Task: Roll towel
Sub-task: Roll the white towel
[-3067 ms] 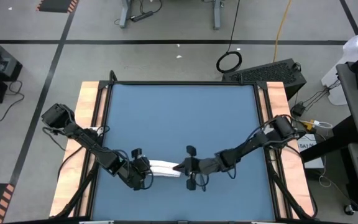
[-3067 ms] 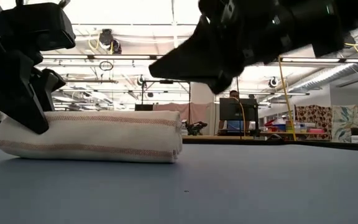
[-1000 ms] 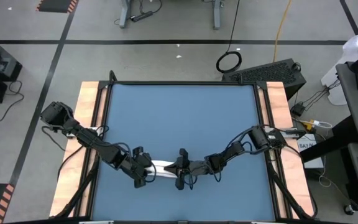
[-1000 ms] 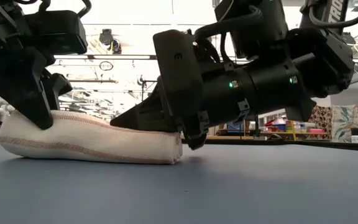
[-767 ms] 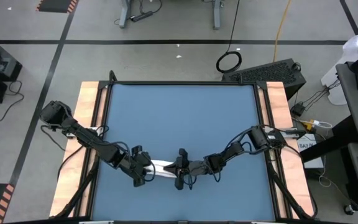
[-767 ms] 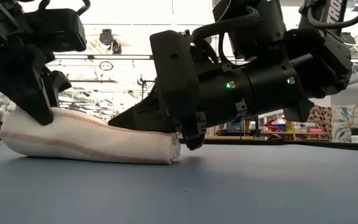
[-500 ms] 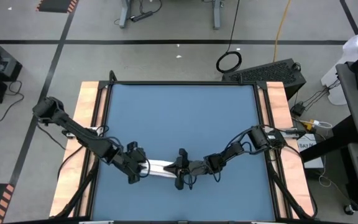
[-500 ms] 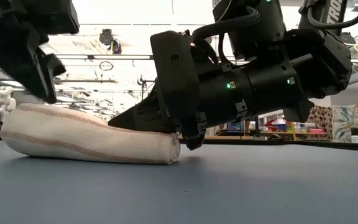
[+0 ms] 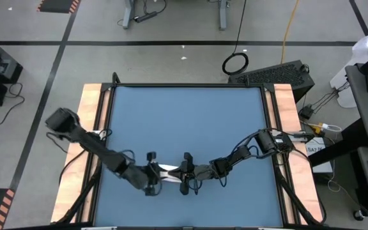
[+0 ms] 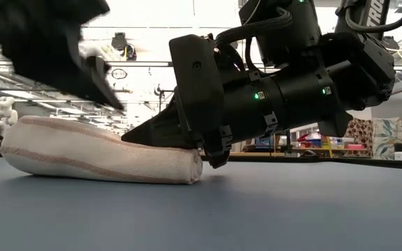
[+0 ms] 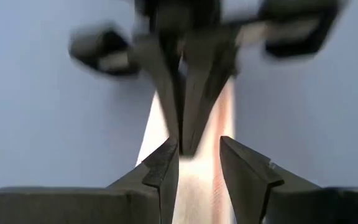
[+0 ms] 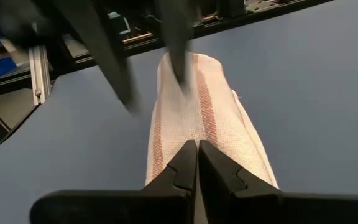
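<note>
Pressing down, fingers together, on the rolled towel [image 10: 103, 157] — right gripper [image 12: 197, 163]; left gripper [image 11: 197, 158] above it, fingers narrowly parted.

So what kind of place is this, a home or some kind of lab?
Most likely a robotics lab or workshop. The blue table stands on a bare concrete floor marked with tape lines, cables run across it, and the low view shows open ceiling pipework and cluttered workbenches behind.
</note>
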You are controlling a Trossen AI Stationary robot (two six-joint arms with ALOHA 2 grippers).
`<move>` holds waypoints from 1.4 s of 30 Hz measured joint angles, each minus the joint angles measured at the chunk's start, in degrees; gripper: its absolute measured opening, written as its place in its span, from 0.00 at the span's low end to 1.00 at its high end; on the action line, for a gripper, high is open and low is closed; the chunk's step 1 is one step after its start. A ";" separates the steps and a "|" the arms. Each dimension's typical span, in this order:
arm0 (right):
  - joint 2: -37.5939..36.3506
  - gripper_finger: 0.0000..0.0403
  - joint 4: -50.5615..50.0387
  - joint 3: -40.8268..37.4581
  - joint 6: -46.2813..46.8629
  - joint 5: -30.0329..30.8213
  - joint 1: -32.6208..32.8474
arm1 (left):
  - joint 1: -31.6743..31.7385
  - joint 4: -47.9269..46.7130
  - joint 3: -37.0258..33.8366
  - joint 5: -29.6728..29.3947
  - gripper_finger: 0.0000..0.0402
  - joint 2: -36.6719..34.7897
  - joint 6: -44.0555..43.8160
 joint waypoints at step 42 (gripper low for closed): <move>0.00 0.03 -3.50 0.02 1.70 -0.42 0.35 | -3.76 4.18 -12.63 -1.95 0.02 -7.27 -10.47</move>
